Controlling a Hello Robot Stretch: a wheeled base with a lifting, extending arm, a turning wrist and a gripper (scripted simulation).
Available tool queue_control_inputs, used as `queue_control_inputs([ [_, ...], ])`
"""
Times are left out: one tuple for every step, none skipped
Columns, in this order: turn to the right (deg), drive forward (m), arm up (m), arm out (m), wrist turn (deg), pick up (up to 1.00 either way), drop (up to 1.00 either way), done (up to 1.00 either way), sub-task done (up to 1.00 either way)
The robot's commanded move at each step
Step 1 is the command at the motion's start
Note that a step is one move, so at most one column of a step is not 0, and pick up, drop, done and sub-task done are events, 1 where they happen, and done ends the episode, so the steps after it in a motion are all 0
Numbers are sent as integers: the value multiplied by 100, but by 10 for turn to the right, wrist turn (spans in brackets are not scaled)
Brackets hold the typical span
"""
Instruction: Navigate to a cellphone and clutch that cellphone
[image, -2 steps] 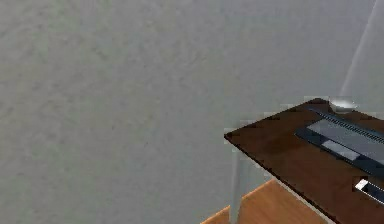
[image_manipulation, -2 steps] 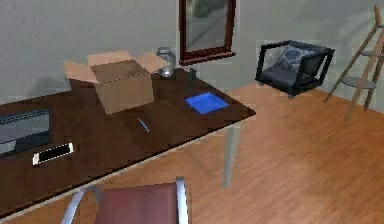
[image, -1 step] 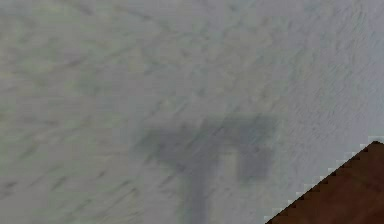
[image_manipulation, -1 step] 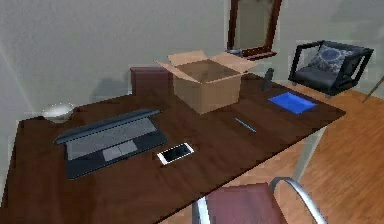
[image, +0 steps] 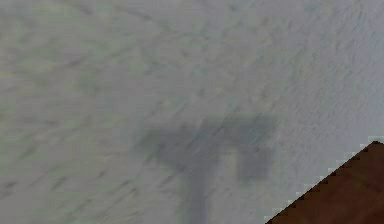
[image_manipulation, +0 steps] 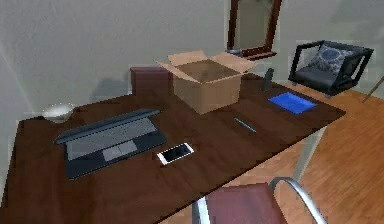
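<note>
Cellphone (image_manipulation: 175, 153) on table (image_manipulation: 240, 150) (beside laptop (image_manipulation: 108, 140))

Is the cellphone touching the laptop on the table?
Apart. The arm side view shows a strip of dark tabletop between the cellphone and the laptop.

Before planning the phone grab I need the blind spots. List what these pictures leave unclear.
- Arm side view: the cardboard box hides its own bottom behind its walls.
- Arm side view: the thin dark item on the table is too small to name.
- Arm side view: the cellphone lies screen up, which hides its back.
- Arm side view: the chair is cut off by the bottom edge.
- Forward view: the table is cut off by the bottom right corner.
</note>
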Motion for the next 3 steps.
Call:
queue_control_inputs([
  [0, 0, 36, 0, 0, 0, 0, 0, 0],
  [0, 0, 0, 36, 0, 0, 0, 0, 0],
  [0, 0, 0, 0, 450, 0, 0, 0, 0],
])
